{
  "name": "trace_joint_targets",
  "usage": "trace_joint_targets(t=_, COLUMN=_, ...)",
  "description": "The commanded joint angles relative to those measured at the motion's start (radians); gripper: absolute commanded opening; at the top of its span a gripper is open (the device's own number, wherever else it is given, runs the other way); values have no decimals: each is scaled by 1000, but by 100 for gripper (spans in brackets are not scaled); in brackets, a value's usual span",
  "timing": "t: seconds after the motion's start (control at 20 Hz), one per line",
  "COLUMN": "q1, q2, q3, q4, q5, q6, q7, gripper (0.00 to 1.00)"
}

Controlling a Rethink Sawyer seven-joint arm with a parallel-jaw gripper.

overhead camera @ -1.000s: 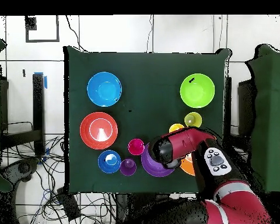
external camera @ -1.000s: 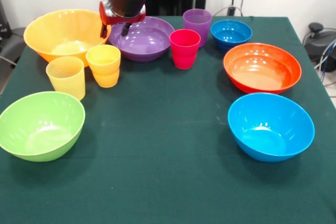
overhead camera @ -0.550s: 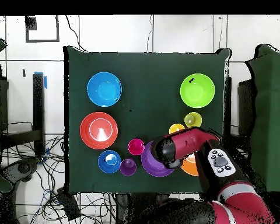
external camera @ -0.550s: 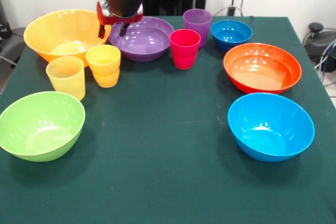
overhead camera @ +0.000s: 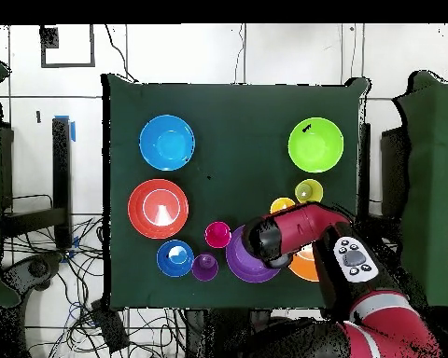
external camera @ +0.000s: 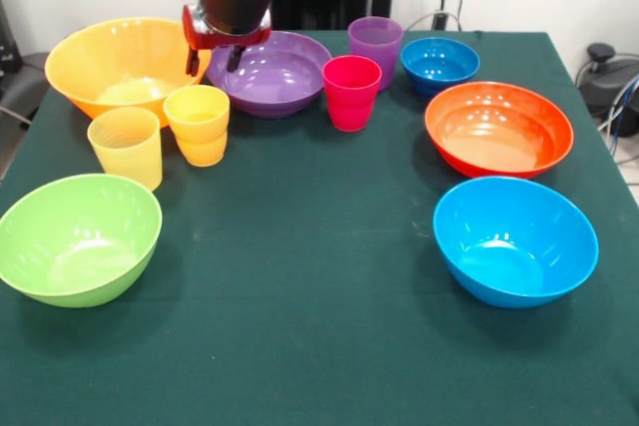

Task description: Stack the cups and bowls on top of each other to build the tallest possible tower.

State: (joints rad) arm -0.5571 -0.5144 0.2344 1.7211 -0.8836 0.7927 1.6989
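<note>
Green cloth: covers the worktop (external camera: 319,346); every piece stands apart on it, so no tower is begun.
Gripper: the gripper (external camera: 211,55) hangs with its two short fingers spread and nothing between them, above the gap where the purple bowl (external camera: 272,75) meets the orange-yellow bowl (external camera: 120,65).
Base bowl: the orange-yellow bowl sits at the far left in the front view, just beside the purple one, rims close or touching.
Cups: the orange-yellow cup (external camera: 198,124) and the pale yellow cup (external camera: 126,147) stand just in front of the gripper; the red-pink cup (external camera: 351,93) and the purple cup (external camera: 375,45) stand to the other side of the purple bowl.
Other bowls: dark blue bowl (external camera: 439,64), red-orange bowl (external camera: 498,129), light blue bowl (external camera: 514,239), lime green bowl (external camera: 78,237), all well apart from the arm.
Likely step: taking the purple bowl's rim.
Risk: a descent off-line could strike both rims, shoving the base bowl.
Risk: glossy thin rim may slip from the fingers.
Risk: a swinging bowl could topple the near cups.
</note>
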Motion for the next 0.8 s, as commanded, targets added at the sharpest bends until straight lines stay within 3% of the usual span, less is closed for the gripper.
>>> trace_joint_targets(t=0.05, q1=-8, q2=9, q3=105, q4=-72, q5=-64, q6=-87, q7=-192, gripper=100)
trace_joint_targets(t=0.3, q1=-10, q2=19, q3=103, q4=-59, q5=-34, q6=-73, q7=-140, gripper=100)
trace_joint_targets(t=0.55, q1=-13, q2=33, q3=106, q4=-87, q5=-39, q6=-46, q7=-172, gripper=100)
trace_joint_targets(t=0.8, q1=-16, q2=40, q3=100, q4=-78, q5=-25, q6=-47, q7=-143, gripper=100)
